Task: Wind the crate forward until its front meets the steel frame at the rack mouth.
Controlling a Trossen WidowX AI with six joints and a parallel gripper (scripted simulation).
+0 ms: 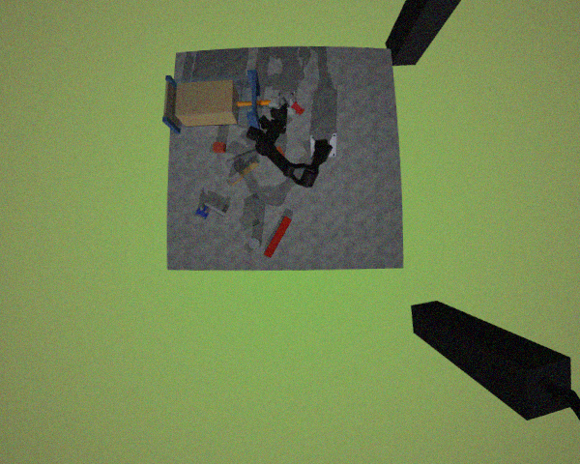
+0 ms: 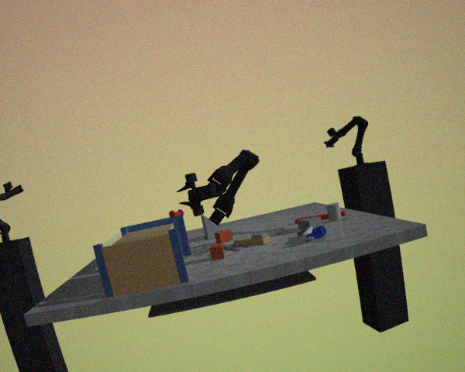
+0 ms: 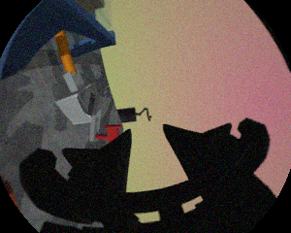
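Jaws about half open, nothing between them; wrist view shows plain background through the gap. Gripper (image 2: 188, 196) hangs in the air above the bench (image 2: 345, 244), near the mouth of the cubby, not touching anything.

Crate (image 1: 205, 101) sits flat inside the blue-framed cubby (image 2: 150, 225) at the bench's far-left corner in the top view. An orange strap (image 1: 252, 102) runs out of the cubby mouth through the blue front frame (image 1: 252, 97) toward the arm. Can't tell from these views whether the crate front touches that frame.

Winch: can't pick it out with confidence; the arm covers that area in the top view. A small red piece (image 1: 297, 107) lies just beyond the arm there.

Loose items on the bench: two red blocks (image 2: 221, 242), a tan block (image 2: 250, 240), a long red bar (image 1: 277, 236), a grey cylinder (image 2: 333, 211), a blue-knobbed tool (image 2: 317, 231). Can't tell which one is the handle.
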